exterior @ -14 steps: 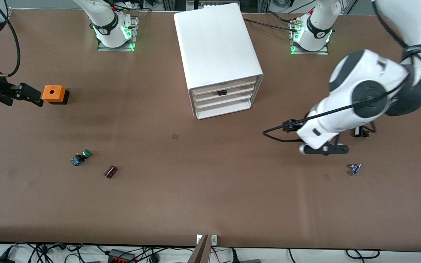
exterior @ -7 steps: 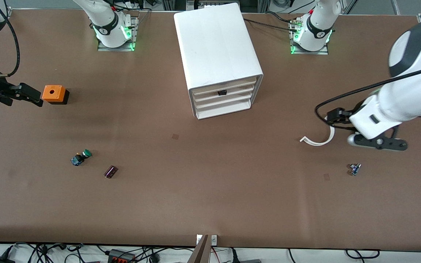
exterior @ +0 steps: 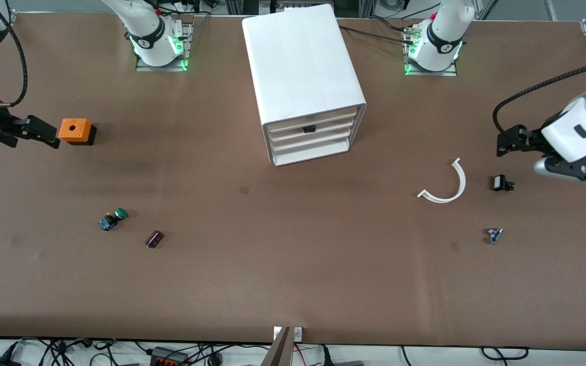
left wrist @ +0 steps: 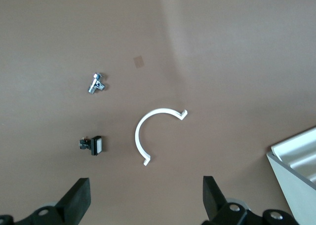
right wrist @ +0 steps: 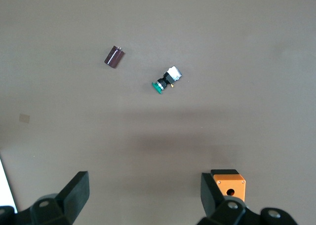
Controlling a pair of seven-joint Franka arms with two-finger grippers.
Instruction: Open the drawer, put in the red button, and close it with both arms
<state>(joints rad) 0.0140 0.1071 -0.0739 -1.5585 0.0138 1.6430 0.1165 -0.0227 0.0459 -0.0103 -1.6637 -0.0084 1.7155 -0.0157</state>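
The white cabinet (exterior: 303, 66) stands at the table's middle, near the arm bases. Its three drawers (exterior: 311, 134) are all pushed in. The corner of the cabinet also shows in the left wrist view (left wrist: 296, 170). No red button shows in any view. My left gripper (exterior: 578, 172) hangs open and empty over bare table at the left arm's end; its fingertips (left wrist: 79, 200) stand wide apart. My right gripper (right wrist: 143, 200) hangs open and empty above the table at the right arm's end, beside the orange box (exterior: 74, 131).
A green-capped switch (exterior: 113, 218) and a dark cylinder (exterior: 154, 238) lie toward the right arm's end. A white plastic arc (exterior: 445, 185), a small black-and-white part (exterior: 500, 183) and a metal bracket (exterior: 493, 235) lie toward the left arm's end.
My left arm has swung away from the cabinet's front toward its own end of the table, uncovering the white arc and the small black part. The right arm has not moved.
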